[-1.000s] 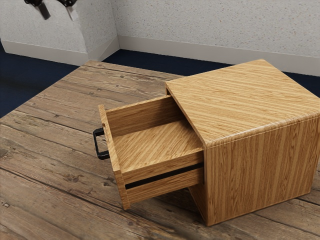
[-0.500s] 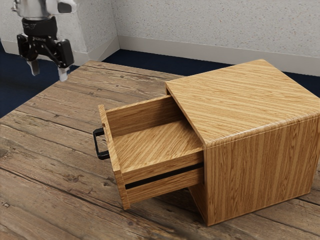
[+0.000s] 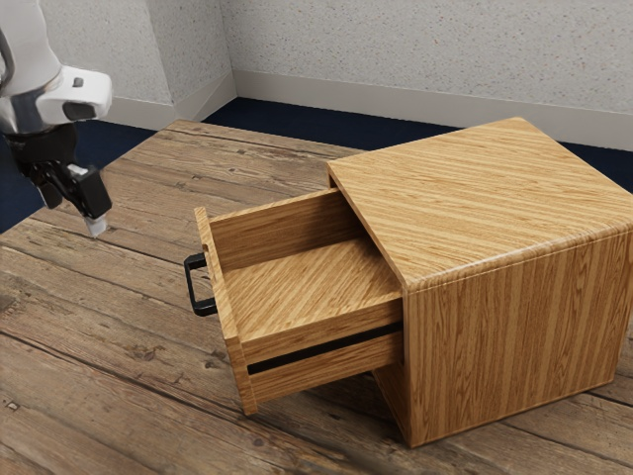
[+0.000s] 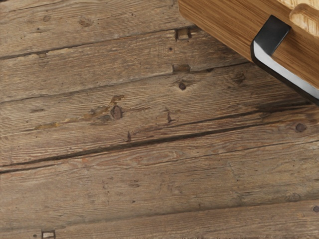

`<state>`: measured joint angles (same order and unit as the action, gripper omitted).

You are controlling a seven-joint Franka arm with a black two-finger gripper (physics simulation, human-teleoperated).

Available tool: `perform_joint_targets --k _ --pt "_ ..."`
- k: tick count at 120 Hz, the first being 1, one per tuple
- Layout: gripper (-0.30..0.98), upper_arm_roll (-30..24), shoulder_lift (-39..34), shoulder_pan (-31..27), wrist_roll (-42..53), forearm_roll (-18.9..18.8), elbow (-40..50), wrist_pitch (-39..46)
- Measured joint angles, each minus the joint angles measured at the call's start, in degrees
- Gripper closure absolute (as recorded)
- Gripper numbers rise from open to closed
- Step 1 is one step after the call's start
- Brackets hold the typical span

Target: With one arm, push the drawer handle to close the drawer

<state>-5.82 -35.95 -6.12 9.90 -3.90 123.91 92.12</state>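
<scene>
- Handle: a black, squared bar handle (image 3: 190, 285) stands on the outer face of the pulled-out drawer, well apart from the cabinet body; its placement offers a raised surface on which a push can act.
- Drawer: the light-brown, wood-grained box drawer (image 3: 321, 332) projects towards the exterior view's left, its rear portion within the cabinet, whose opening presumably guides its travel.
- Cabinet: the matching block-shaped wooden cabinet (image 3: 519, 327) rests on the weathered brown plank bench (image 3: 109, 336), which supports it from below.
- Pincer: the black two-finger pincer (image 3: 72, 211) is open and empty, its fingers apart and directed downwards. It hangs beyond the handle's outer side, above and clear of it, a position judged suitable for lowering and then pushing towards the cabinet.
- Arm: the white, rounded robot arm (image 3: 30, 89) carries the pincer.
- Markings: no brand, label or writing is legible.
</scene>
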Motion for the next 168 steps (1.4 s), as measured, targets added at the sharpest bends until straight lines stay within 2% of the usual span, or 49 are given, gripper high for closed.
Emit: perform_joint_targets --k 13,22,49,73,105,168 --pt "0.01 0.6 -0.8 0.2 2.7 0.3 3.8 1.7" --pt "0.07 0.6 -0.9 0.5 4.5 0.6 5.5 2.9" --pt "0.5 0.1 -0.6 1.6 9.4 2.6 9.9 7.2" --pt "0.69 -0.3 1.3 3.7 13.0 4.4 11.6 11.6" --pt "0.77 -0.4 4.3 5.0 16.5 5.2 11.9 16.5" --pt "0.78 -2.9 12.0 5.6 20.1 6.8 9.6 22.2"
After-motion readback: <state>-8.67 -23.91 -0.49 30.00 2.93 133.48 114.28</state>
